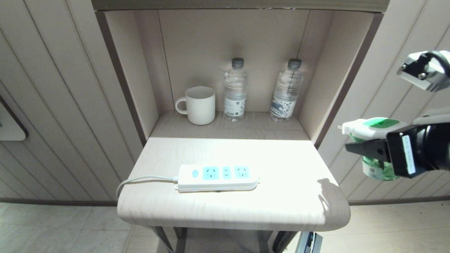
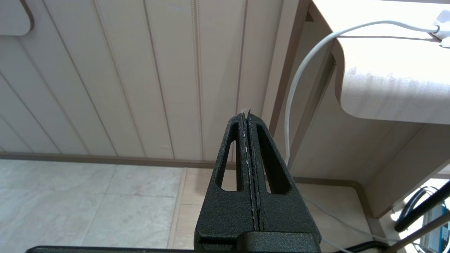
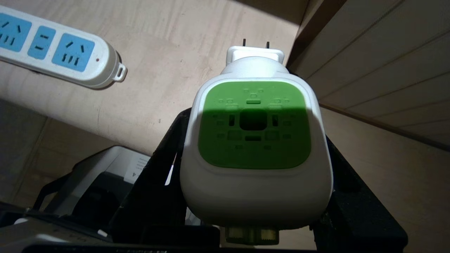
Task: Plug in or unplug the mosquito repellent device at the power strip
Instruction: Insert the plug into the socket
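The power strip (image 1: 218,177) lies flat on the table (image 1: 281,200), white with light-blue sockets, nothing plugged into it; its cord (image 1: 140,181) runs off the left edge. My right gripper (image 1: 355,146) hangs in the air past the table's right edge, shut on the mosquito repellent device (image 1: 372,128), whose green bottle (image 1: 378,170) hangs below. In the right wrist view the device (image 3: 255,189) sits between the black fingers (image 3: 165,147), its two prongs (image 3: 255,43) pointing away, and the power strip (image 3: 52,49) lies well off to one side. My left gripper (image 2: 246,114) is shut and empty, low beside the table.
A white mug (image 1: 198,105) and two water bottles (image 1: 235,89) (image 1: 286,89) stand in the alcove behind the table. Panelled wall (image 1: 355,105) closes in right of the alcove, near the held device. The strip's cord (image 2: 299,88) drops down the table's left side.
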You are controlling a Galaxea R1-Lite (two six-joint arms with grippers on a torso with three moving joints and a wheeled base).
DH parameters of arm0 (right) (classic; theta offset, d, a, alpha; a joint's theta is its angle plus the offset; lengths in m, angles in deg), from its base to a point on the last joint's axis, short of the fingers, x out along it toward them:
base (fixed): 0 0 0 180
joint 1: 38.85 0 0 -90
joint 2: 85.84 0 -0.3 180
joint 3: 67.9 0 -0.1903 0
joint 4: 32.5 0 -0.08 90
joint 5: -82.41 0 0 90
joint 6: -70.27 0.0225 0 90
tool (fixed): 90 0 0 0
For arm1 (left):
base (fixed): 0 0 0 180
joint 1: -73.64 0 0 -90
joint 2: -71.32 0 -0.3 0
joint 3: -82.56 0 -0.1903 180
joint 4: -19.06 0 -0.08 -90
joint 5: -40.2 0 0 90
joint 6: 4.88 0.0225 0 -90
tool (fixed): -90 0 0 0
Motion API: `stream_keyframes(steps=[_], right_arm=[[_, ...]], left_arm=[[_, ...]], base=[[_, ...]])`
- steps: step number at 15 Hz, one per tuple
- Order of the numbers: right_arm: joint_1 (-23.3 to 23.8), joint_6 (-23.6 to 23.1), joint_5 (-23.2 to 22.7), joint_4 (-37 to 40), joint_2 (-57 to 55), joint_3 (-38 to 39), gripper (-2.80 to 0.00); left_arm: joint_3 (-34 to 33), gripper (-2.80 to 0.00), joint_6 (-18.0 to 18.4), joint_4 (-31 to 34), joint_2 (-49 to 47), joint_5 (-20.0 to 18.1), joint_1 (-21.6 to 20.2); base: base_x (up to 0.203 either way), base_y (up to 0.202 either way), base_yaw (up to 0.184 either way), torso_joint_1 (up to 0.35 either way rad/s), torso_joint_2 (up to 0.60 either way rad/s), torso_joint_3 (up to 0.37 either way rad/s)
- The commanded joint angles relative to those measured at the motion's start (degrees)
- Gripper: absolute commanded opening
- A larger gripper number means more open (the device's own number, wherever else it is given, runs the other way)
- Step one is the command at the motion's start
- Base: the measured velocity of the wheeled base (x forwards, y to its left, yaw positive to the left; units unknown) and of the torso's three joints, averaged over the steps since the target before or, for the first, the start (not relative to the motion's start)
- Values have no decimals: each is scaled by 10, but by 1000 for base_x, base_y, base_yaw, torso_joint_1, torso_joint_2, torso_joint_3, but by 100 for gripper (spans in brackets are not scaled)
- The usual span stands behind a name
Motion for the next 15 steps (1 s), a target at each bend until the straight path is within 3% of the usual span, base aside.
stream_keyframes(steps=[1, 4, 7, 11, 14, 15], right_arm=[[-14, 10, 1, 44, -7, -31, -280], [-20, 16, 0, 92, -25, -51, -280], [-19, 46, -11, 210, -73, -110, -280], [-12, 88, -109, 404, -121, -275, -280], [-9, 78, -139, 548, -177, -359, -280], [-11, 48, -142, 557, -187, -361, -280]], left_arm=[[0, -280, 0, 0, 0, 0, 0], [0, -280, 0, 0, -1, 0, 0], [0, -280, 0, 0, 0, 0, 0], [1, -280, 0, 0, -1, 0, 0], [0, -280, 0, 0, 0, 0, 0], [0, -280, 0, 0, -1, 0, 0]], base=[[0, 0, 0, 0, 0, 0], [0, 0, 0, 0, 0, 0], [0, 0, 0, 0, 0, 0], [0, 0, 0, 0, 0, 0], [0, 0, 0, 0, 0, 0], [0, 0, 0, 0, 0, 0]])
